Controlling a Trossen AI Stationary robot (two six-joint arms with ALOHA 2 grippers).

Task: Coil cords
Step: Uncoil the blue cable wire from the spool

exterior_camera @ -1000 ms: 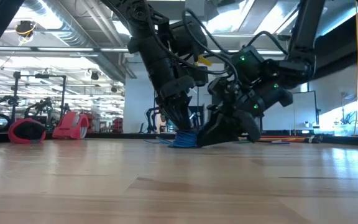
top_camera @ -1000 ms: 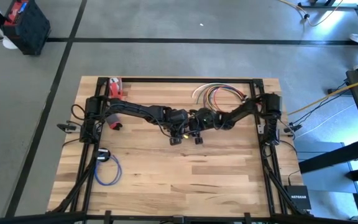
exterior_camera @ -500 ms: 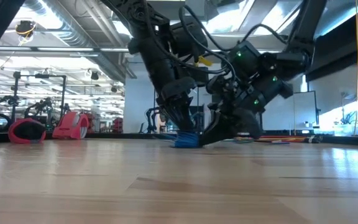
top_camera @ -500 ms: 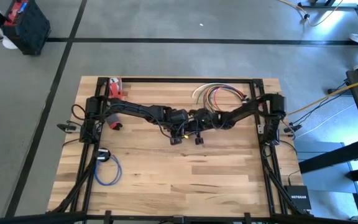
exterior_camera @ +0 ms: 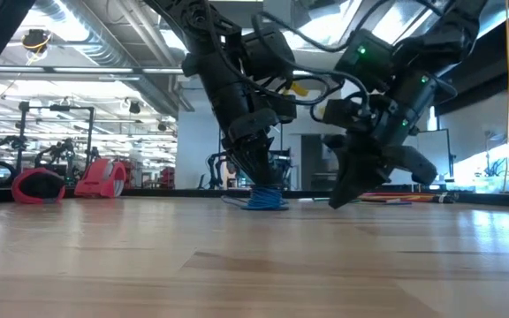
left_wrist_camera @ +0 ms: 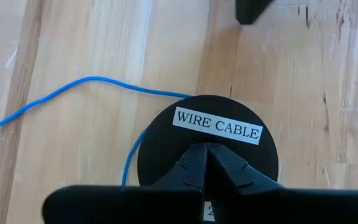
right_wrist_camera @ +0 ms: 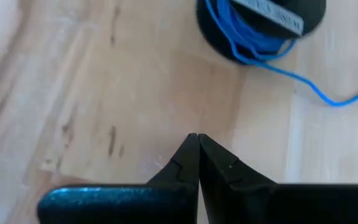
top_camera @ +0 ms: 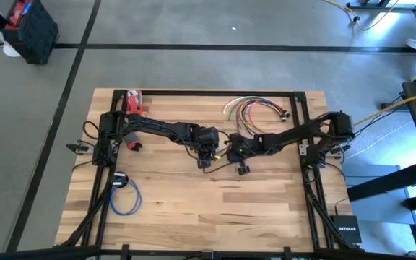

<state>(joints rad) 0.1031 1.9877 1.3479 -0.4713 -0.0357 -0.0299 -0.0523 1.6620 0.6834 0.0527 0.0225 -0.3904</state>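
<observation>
Blue cord [left_wrist_camera: 55,96] is the one being worked on right now, mid-table, partly wound around a black round spool [left_wrist_camera: 210,146] labelled WIRE CABLE. In the right wrist view you can see a messy bundle of blue loops [right_wrist_camera: 253,37] bunched at the spool [right_wrist_camera: 260,22], with a loose tail running off across the wood.

Left gripper [left_wrist_camera: 207,163] sits right on top of the spool, fingers pinched together with no gap between them, so it looks like it's pressing the spool down rather than gripping anything. Right gripper [right_wrist_camera: 197,158] is just beside it on the right side, over bare wood, fingers also pressed together and holding nothing. From the low view the right gripper [exterior_camera: 343,196] hangs just off the table [top_camera: 193,195], apart from the blue bundle [exterior_camera: 263,200].

Handling-wise, I'd guess this cord is super light and floppy, springy enough that the loops want to pop back off the spool. It's thin, so the fingers need to close fully to catch it, and I'd go for the loose tail close to where it leaves the spool, not way out at the end where it'll just whip around. The spool probably slides on the wood if nobody pins it.

Other stuff: another blue coil [top_camera: 125,196] already sits at the near left, and a fan of colored cords [top_camera: 255,110] waits at the far right.
</observation>
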